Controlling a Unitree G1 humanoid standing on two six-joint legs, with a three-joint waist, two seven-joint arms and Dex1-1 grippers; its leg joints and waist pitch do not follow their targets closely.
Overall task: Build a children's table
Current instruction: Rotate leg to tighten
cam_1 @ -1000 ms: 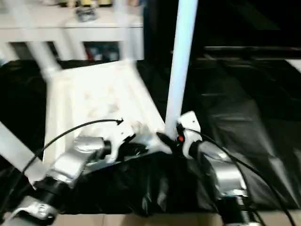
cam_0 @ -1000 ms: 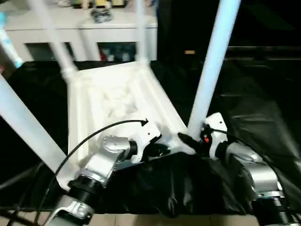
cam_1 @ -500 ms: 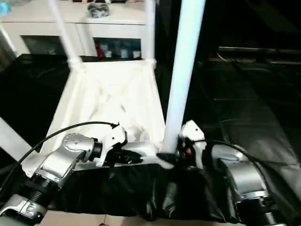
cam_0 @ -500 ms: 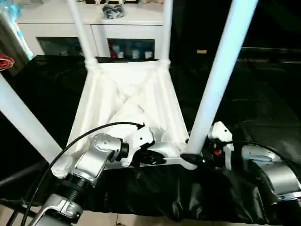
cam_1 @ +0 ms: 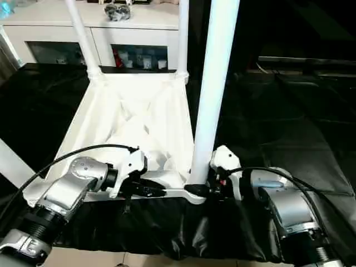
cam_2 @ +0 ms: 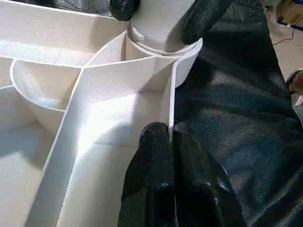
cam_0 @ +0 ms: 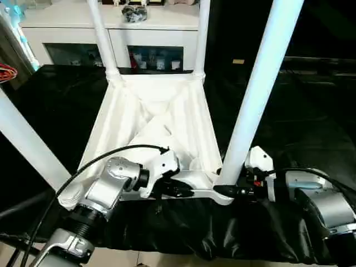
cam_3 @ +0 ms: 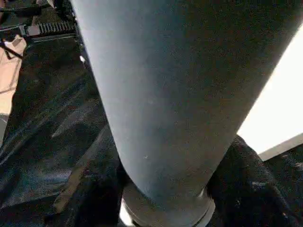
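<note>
Four legs (cam_0: 261,89) socketed (table (cam_0: 156,128) inverted)

A black-draped surface (cam_0: 300,117) bears the upturned children's table (cam_0: 156,125).

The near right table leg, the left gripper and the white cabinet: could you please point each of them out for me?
near right table leg (cam_0: 253,97), left eye view, mid-shaft.
left gripper (cam_2: 170,135), left wrist view, fingertips pinching the tabletop's rim wall.
white cabinet (cam_0: 119,39), left eye view, front panel under its top.

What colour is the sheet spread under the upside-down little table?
Black and glossy; the sheet shows best in the left eye view.
</note>
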